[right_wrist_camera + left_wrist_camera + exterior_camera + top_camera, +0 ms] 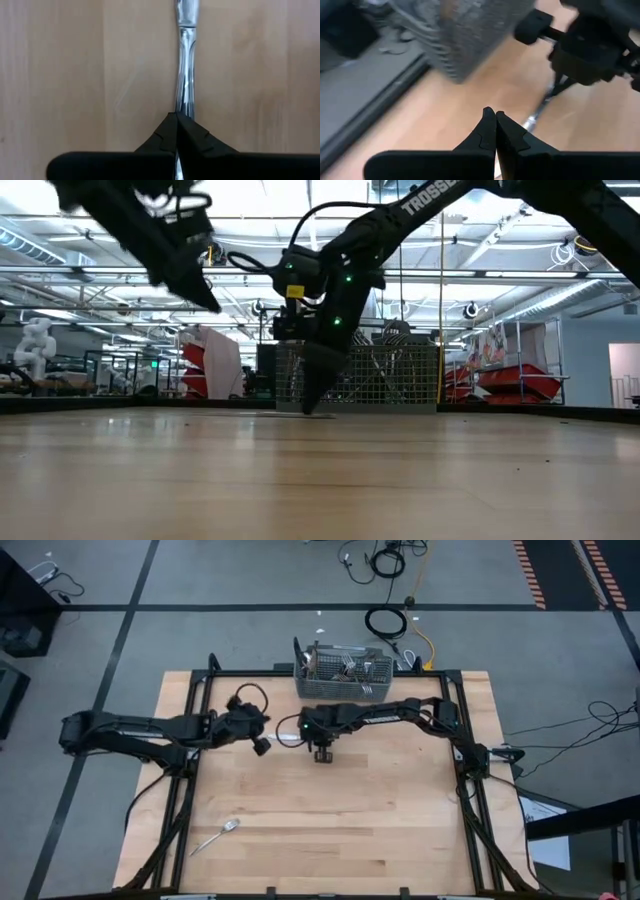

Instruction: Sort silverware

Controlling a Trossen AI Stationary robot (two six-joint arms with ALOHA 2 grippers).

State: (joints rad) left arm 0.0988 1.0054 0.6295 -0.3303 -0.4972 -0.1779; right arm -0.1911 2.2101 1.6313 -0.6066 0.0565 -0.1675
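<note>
Right hand is down at the wooden surface, fingers pinched together on the slim handle of a silver utensil. The piece lies flat on the wood, running straight away from the fingertips, so a low pinch on the narrow shaft looks like the only way to get under it; which kind of utensil it is cannot be told from here. In the high view that hand sits just in front of the grey wire-mesh basket, where most of the silverware lies loose at various angles. A short lift should carry this piece over.

Left hand hovers nearby, fingers together and holding nothing, angled toward its partner, likely waiting its turn without crowding the pickup.

Well apart, near the front left of the surface, a lone fork lies flat, not yet sorted.
</note>
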